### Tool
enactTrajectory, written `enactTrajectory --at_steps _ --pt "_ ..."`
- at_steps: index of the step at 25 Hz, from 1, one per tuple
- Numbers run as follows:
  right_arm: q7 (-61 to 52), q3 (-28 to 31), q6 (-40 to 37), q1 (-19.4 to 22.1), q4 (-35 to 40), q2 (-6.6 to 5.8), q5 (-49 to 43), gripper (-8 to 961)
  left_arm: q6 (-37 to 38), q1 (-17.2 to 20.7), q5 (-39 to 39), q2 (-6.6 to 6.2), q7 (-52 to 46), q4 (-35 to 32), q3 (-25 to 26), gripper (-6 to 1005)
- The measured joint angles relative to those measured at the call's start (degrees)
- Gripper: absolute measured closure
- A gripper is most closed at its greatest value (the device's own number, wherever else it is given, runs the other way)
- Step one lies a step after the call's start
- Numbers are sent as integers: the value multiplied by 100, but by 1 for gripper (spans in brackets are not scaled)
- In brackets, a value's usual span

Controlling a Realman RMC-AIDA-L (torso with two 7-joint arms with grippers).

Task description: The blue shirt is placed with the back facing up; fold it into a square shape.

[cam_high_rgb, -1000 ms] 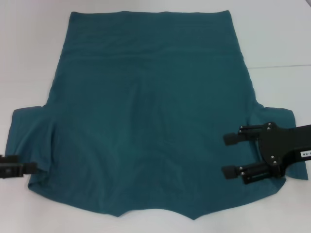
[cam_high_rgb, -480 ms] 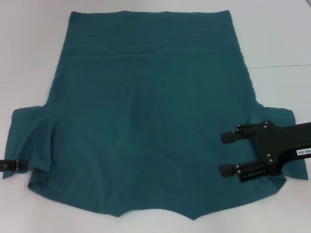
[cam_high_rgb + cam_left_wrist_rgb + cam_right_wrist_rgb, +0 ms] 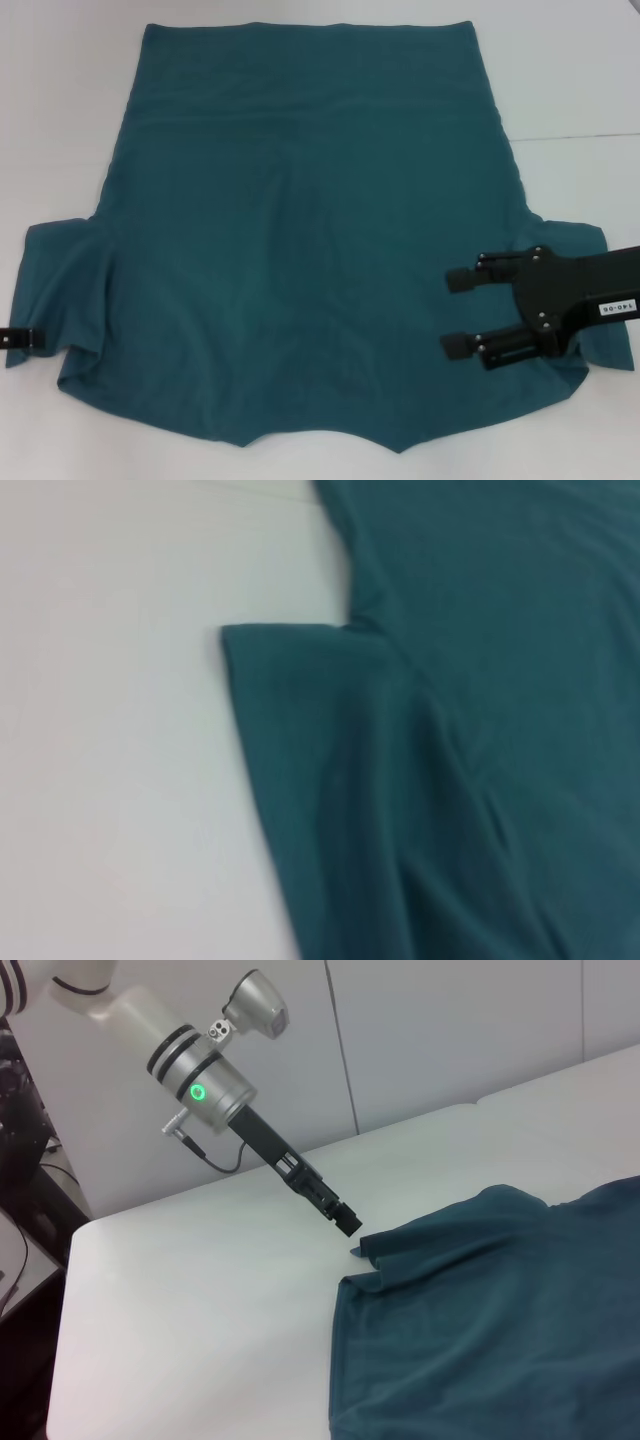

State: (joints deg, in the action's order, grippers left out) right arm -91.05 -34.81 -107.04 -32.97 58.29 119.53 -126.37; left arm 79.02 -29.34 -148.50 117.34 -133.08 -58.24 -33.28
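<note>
Teal blue shirt (image 3: 300, 260) lies flat, hem at 12 o'clock; my right gripper (image 3: 455, 312) hovers, jaws spread empty, my left gripper (image 3: 22, 338) at the sleeve's edge, jaws unreadable.

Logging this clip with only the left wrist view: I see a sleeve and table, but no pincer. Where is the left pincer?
Observer: The left pincer is at the outer edge of that sleeve of the shirt, low over the table. I cannot tell whether it touches the cloth.
Operator: And the right one?
Observer: The right pincer is open above the shirt's opposite sleeve side. Its fingers point toward the middle, and it holds nothing.
</note>
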Motion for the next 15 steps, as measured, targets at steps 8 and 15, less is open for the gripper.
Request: enactTrajectory --at_steps 8,15 --pt "-50 -72 111 -83 -6 -4 -2 37 -523 -68 -406 142 -51 157 -56 95" --pt "-72 -168 177 -121 -11 4 8 40 -598 -81 -408 179 -54 209 -56 95"
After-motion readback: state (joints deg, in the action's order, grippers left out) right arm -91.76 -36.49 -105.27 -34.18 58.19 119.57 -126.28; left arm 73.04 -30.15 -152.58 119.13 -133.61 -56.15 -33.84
